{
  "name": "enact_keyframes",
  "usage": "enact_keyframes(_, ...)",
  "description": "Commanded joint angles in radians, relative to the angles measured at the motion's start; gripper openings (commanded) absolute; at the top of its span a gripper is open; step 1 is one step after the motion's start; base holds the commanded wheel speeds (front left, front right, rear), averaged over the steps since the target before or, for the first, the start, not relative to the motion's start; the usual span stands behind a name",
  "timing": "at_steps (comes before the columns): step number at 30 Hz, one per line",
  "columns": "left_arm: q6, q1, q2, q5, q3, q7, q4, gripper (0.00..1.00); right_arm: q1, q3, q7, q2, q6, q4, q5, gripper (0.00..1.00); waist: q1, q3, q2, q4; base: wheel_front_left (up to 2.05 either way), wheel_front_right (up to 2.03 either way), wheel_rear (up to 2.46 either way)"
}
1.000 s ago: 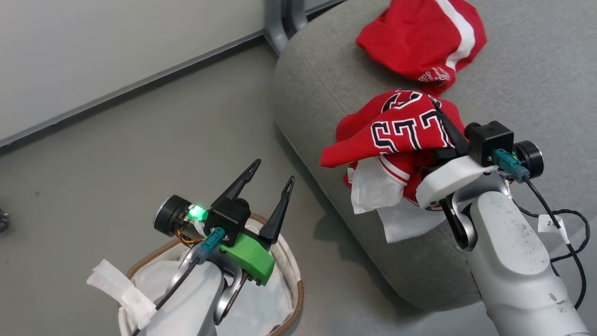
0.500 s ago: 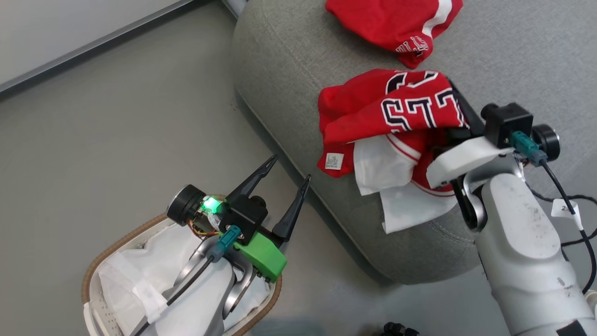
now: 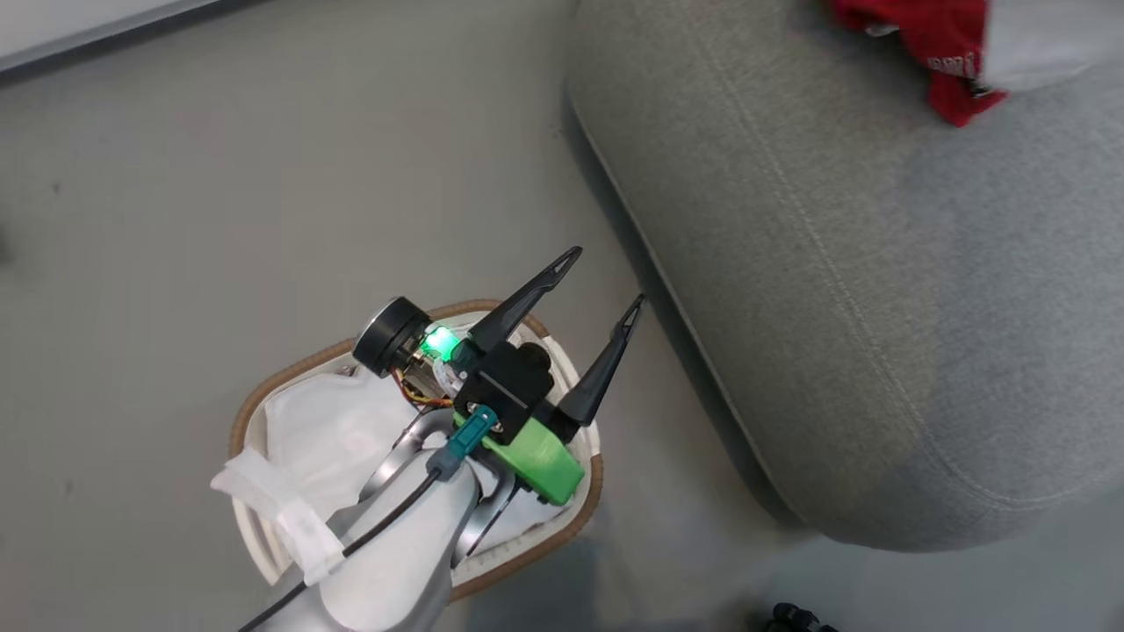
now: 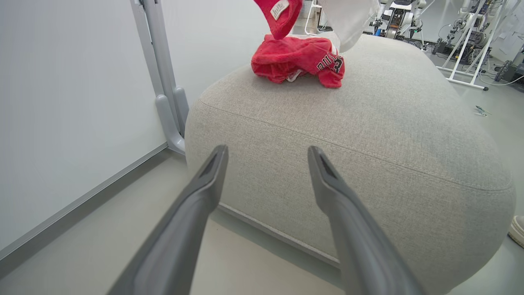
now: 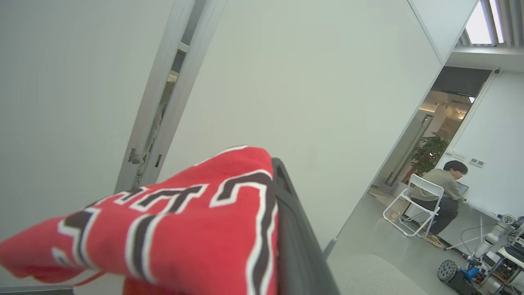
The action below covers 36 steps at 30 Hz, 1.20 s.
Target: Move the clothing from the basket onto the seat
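I logged the left gripper [image 3: 606, 277] [image 4: 267, 149] spread wide and empty over the oval white plastic basket [image 3: 599, 474] with brown woven rim, a white liner sheet [image 3: 325, 430] inside. The right gripper [image 5: 256, 168] was clamped on a red jersey [image 5: 184, 229] with black-and-white lettering, held aloft. Another red garment [image 4: 294, 61] lay on the large grey fabric seat [image 4: 348, 123] [image 3: 834, 307].

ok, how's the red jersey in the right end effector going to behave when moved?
Likely floppy: the jersey drapes limp over the right end effector. Probably light: its thin folds hang freely above the seat. Loose end may swing.
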Motion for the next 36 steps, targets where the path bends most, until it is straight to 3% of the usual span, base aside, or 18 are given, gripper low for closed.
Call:
enact_keyframes(1,-0.001,-0.028,-0.004,0.006,-0.002,-0.003,-0.008,1.0,-0.034,-0.009,0.012,-0.033,-0.001,0.02,0.001,0.0,-0.0001,0.101,-0.0001,0.124,0.0,0.0,0.0)
enact_keyframes(4,-0.002,-0.053,-0.009,0.016,-0.01,-0.003,-0.013,1.0,-0.074,0.001,0.025,-0.107,-0.001,0.068,-0.018,0.0,-0.0001,0.142,-0.0001,0.162,0.0,0.0,0.0)
enact_keyframes(9,-0.004,-0.093,-0.019,0.031,-0.021,-0.003,-0.021,1.0,-0.071,0.004,0.016,-0.145,-0.001,0.167,-0.023,0.0,-0.0001,0.199,-0.0001,0.2,0.0,0.0,0.0)
enact_keyframes(17,0.008,-0.107,-0.019,0.033,-0.005,-0.003,-0.025,1.0,0.015,-0.034,-0.012,-0.08,-0.001,0.319,-0.051,0.0,-0.0001,0.245,-0.0001,0.198,0.0,0.0,0.0)
enact_keyframes(23,0.008,-0.104,-0.005,0.027,0.012,-0.003,-0.018,1.0,0.058,-0.026,-0.019,-0.037,-0.001,0.328,-0.06,0.0,-0.0001,0.236,-0.0001,0.166,0.0,0.0,0.0)
enact_keyframes(26,0.008,-0.099,0.0,0.014,0.029,-0.003,-0.017,1.0,0.097,-0.015,-0.02,-0.019,-0.001,0.279,-0.059,0.58,-0.0001,0.218,-0.0001,0.15,0.0,0.0,0.0)
enact_keyframes(27,0.007,-0.096,0.001,0.012,0.034,-0.003,-0.018,1.0,0.107,-0.011,-0.02,-0.016,-0.001,0.265,-0.057,0.89,-0.0001,0.211,-0.0001,0.146,0.0,0.0,0.0)
enact_keyframes(28,0.007,-0.091,0.003,0.009,0.039,-0.003,-0.019,1.0,0.12,-0.007,-0.02,-0.011,-0.001,0.248,-0.053,1.0,-0.0001,0.202,-0.0001,0.141,0.0,0.0,0.0)
enact_keyframes(36,0.009,-0.048,-0.017,-0.032,0.086,-0.003,-0.038,1.0,0.251,0.0,-0.02,0.029,-0.002,0.139,-0.017,1.0,-0.0001,0.111,-0.0001,0.134,0.0,0.0,0.0)
